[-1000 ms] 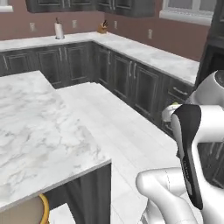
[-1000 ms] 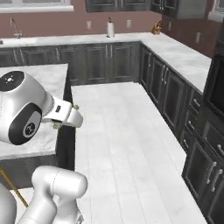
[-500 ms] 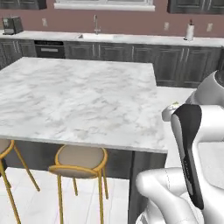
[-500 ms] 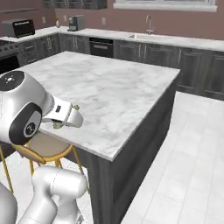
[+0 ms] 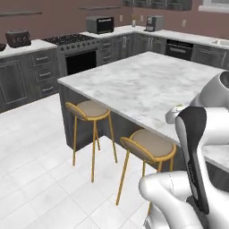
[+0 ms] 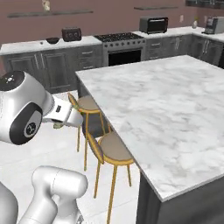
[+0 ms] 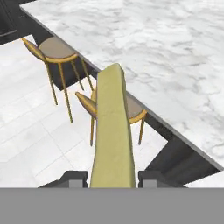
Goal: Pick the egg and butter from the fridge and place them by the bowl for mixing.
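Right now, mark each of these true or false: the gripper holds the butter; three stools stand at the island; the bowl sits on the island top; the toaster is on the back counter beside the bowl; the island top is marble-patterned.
1. The gripper holds the butter. True.
2. Three stools stand at the island. False: two, a near stool and a far stool.
3. The bowl sits on the island top. False: it is on the back counter.
4. The toaster stands beside the bowl on that counter. True.
5. The island top is marble-patterned. True.
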You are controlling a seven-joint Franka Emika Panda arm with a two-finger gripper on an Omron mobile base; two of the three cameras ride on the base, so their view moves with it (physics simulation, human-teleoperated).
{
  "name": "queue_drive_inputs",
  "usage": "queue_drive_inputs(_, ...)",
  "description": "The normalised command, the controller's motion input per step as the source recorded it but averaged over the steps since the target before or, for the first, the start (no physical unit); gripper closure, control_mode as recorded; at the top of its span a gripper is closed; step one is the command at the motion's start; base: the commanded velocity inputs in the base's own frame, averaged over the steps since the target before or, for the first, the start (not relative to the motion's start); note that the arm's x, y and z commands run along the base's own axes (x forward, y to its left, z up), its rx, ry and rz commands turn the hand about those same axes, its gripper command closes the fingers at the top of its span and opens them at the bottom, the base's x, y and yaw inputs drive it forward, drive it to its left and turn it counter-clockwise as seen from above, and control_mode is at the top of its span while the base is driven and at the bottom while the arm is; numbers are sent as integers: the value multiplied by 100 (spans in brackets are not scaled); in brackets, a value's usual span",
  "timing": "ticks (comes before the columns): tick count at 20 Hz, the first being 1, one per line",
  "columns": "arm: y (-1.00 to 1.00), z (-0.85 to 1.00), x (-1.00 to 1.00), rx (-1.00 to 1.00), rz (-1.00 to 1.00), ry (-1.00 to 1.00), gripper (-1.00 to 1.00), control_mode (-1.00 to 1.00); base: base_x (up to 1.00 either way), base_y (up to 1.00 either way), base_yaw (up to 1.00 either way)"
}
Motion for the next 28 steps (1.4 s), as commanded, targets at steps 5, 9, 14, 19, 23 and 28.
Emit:
queue_drive_inputs(5, 0, 0, 0, 0, 0, 0, 100, 100, -1, 42, 96)
queue_drive_inputs(9, 0, 0, 0, 0, 0, 0, 100, 100, 36, 58, 78)
queue_drive_inputs(14, 0, 0, 0, 0, 0, 0, 100, 100, 98, 37, 44)
queue_drive_inputs(19, 0, 0, 0, 0, 0, 0, 100, 100, 100, 0, 2)
queue_drive_inputs(23, 0, 0, 0, 0, 0, 0, 100, 100, 100, -2, -1)
queue_drive_inputs(28, 0, 0, 0, 0, 0, 0, 100, 100, 100, 0, -4)
